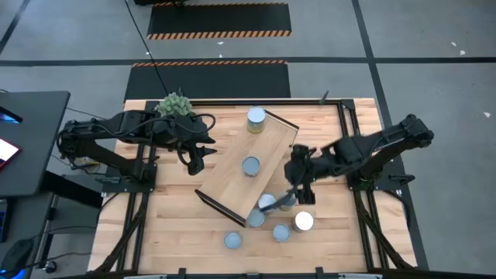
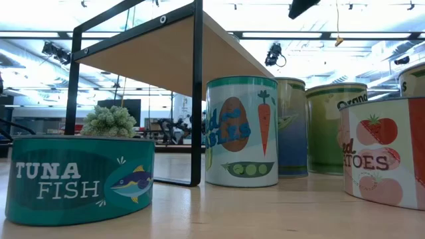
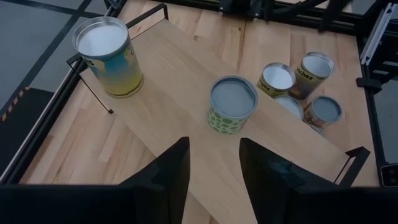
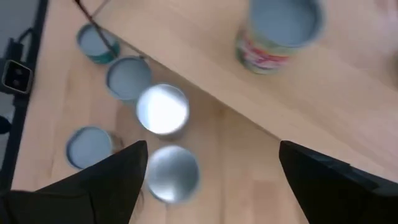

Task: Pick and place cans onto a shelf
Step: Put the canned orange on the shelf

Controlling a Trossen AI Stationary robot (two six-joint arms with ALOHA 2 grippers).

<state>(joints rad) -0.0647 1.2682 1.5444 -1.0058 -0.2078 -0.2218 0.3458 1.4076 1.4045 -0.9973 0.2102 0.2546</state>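
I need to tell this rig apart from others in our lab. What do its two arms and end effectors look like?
Both arms are matte black and jointed, mounted on black frames at the table's sides. The left end effector and the right end effector each have two broad, flat, dark fingers. A black cable loops along the left arm. No markings are visible on them.

Teal tuna can (image 2: 80, 178); light-wood shelf (image 1: 232, 174).

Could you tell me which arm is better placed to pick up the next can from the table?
Probably the right: its open pincer hangs beside the cans on the table, while the left pincer, also open, waits beyond the shelf's far side.
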